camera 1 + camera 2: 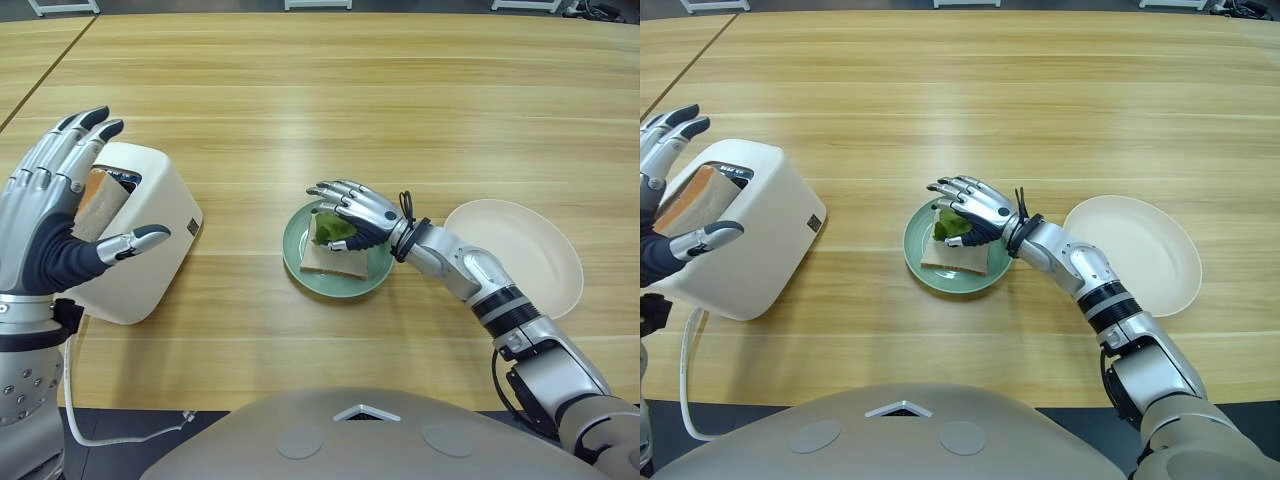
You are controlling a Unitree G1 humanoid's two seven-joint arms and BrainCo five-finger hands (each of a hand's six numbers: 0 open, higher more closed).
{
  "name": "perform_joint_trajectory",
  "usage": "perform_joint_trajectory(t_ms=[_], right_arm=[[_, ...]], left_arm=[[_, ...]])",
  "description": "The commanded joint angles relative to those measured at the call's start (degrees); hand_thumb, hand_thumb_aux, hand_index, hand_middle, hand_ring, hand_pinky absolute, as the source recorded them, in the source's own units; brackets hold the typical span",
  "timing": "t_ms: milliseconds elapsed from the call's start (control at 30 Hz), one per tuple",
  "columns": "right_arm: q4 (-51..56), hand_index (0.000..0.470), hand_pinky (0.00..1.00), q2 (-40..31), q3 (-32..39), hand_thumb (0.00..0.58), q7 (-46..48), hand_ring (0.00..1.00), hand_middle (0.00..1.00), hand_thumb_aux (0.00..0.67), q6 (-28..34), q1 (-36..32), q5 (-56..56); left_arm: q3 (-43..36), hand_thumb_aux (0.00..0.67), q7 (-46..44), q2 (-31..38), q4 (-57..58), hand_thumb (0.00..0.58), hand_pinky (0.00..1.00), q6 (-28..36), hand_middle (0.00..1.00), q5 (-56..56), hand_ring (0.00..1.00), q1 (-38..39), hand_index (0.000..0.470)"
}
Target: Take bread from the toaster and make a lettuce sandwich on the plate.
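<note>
Lettuce released [333,231], lying on bread slice [335,263] on green plate [293,257]: right hand [362,213] fingers spread over it; left hand [50,225] fingers spread, empty, second slice [100,200] in toaster [155,235] between thumb and fingers. Risk: lettuce clings to fingertips, drags off slice as hand withdraws.

Setting: apparently a robotics test room, not a home kitchen. Broad pale wooden tabletop [380,90] meets a second one at a dark seam [40,77] beyond the fingers of the left hand [55,220]. White metal stand feet [318,4] on dark floor [180,4], far beyond the fingers of the right hand [362,212].
</note>
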Motion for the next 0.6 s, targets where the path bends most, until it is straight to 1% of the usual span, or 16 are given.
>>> perform_joint_trajectory(t_ms=[33,167,233,400,467,600], right_arm=[[-0.96,0.000,0.00,-0.87,0.30,0.000,2.27,0.00,0.00,0.000,0.87,0.99,0.57],[-3.60,0.000,0.00,-2.33,-1.24,0.000,4.25,0.00,0.00,0.000,0.68,2.19,2.67],[-6.44,0.000,0.00,-3.46,-2.74,0.000,6.58,0.00,0.00,0.000,0.17,3.59,6.51],[-14.45,0.000,0.00,-6.50,-10.05,0.000,10.65,0.00,0.00,0.000,1.62,6.37,16.04],[-15.76,0.000,0.00,-7.58,-13.40,0.000,10.39,0.00,0.00,0.000,1.87,6.70,18.10],[-17.77,0.000,0.00,-8.77,-18.70,0.000,10.12,0.00,0.00,0.000,1.69,7.96,21.82]], left_arm=[[2.66,0.000,-1.76,0.95,2.73,0.000,0.00,0.17,0.00,1.19,0.00,1.32,0.000],[6.04,0.000,-2.35,1.58,5.07,0.000,0.00,-0.38,0.00,1.99,0.00,2.39,0.000],[7.06,0.000,-2.70,1.96,5.65,0.000,0.00,-0.54,0.00,1.70,0.00,2.49,0.000],[9.73,0.000,-4.42,3.90,8.96,0.000,0.00,1.10,0.00,3.08,0.00,3.20,0.000],[9.70,0.000,-5.27,3.88,9.83,0.000,0.00,1.98,0.00,4.58,0.00,4.13,0.000],[6.92,0.000,-6.33,3.20,12.09,0.000,0.00,2.89,0.00,7.85,0.00,5.82,0.000]])
